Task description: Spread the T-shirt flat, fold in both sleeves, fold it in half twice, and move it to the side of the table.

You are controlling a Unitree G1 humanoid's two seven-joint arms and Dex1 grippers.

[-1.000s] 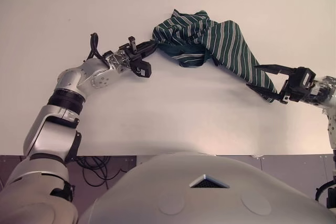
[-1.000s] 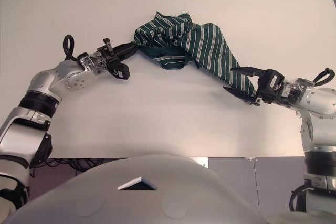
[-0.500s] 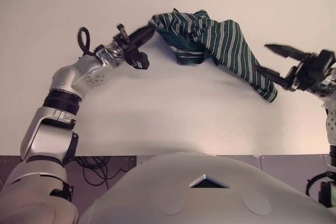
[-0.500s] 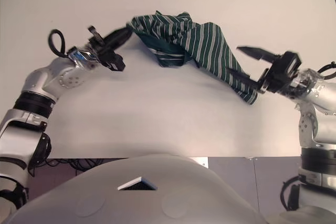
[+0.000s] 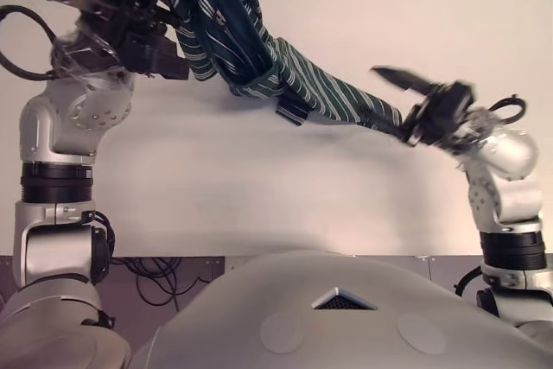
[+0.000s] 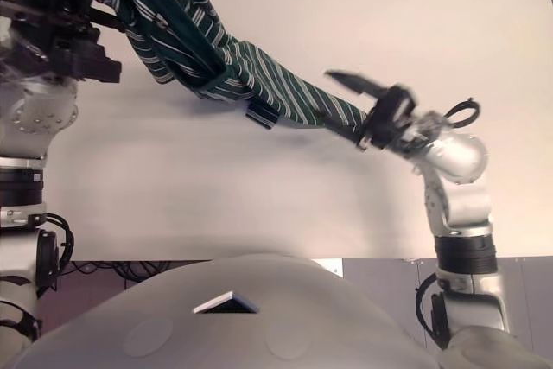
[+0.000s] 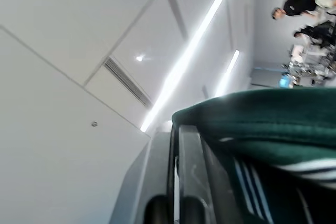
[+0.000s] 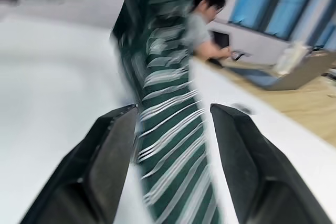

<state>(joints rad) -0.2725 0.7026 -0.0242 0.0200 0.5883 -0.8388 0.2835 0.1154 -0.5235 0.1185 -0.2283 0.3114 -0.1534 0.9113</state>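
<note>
Limp and partly lifted off the white table (image 5: 259,205), the soft, dark green-and-white striped T-shirt (image 5: 259,58) is clamped at upper left by the closed fingers of the left gripper (image 5: 151,2), lies unpinched on the table below the open fingers of the right gripper (image 5: 389,101) at centre right, and is judged best gripped at its hem.

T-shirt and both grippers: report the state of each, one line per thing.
T-shirt, bunched into a rope, neither spread nor folded, lifted at one end, the other end still on the table.
Left gripper, shut on the T-shirt, held high above the table.
Right gripper, open, empty, above the T-shirt's other end.
</note>
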